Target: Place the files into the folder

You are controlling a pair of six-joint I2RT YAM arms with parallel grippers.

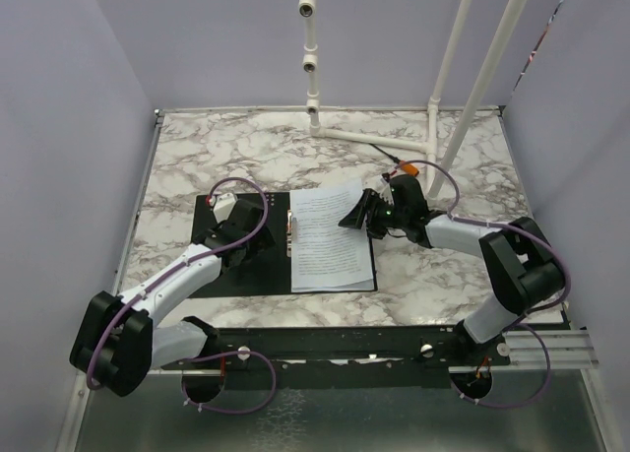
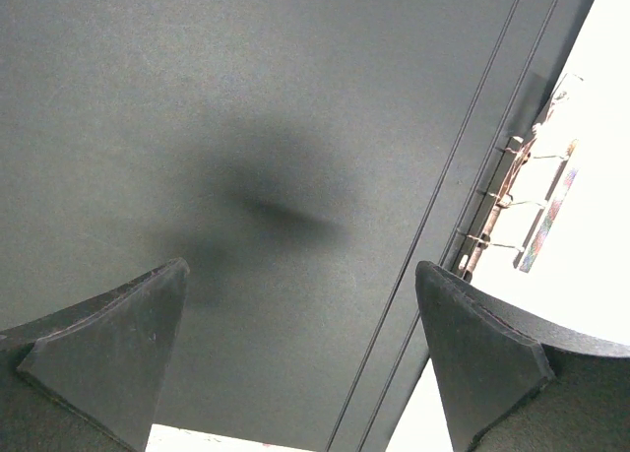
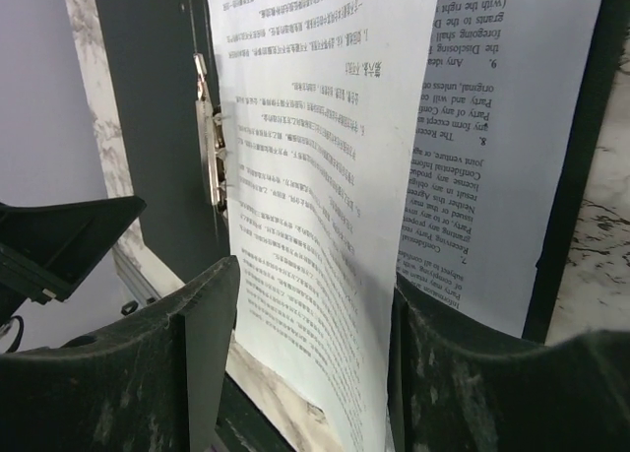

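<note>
– on the marble table [image 1: 197, 147], where's the folder [image 1: 258, 280]?
– open flat, black inside up. files [image 1: 330, 250] on its rt half, by the clip [image 3: 209, 147].
– hands?
– left hand [image 2: 300, 267] spread wide over the left half, empty. right hand [image 3: 313, 275] released, a curled sheet edge loose between its fingers.

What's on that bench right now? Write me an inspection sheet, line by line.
Surface: marbled table, flat.
Job's things: folder lies open, black inside up, metal clip at the spine; files lie on its right half, one sheet curling up.
Clutter: an orange object at the back right, by the pipe frame.
Grippers: left gripper open over the folder's left cover; right gripper open, the raised sheet's edge between its fingers.
Cables: purple cables loop along both arms; a thin wire lies at the far side.
Surroundings: pale walls; white pipe frame at the back.
</note>
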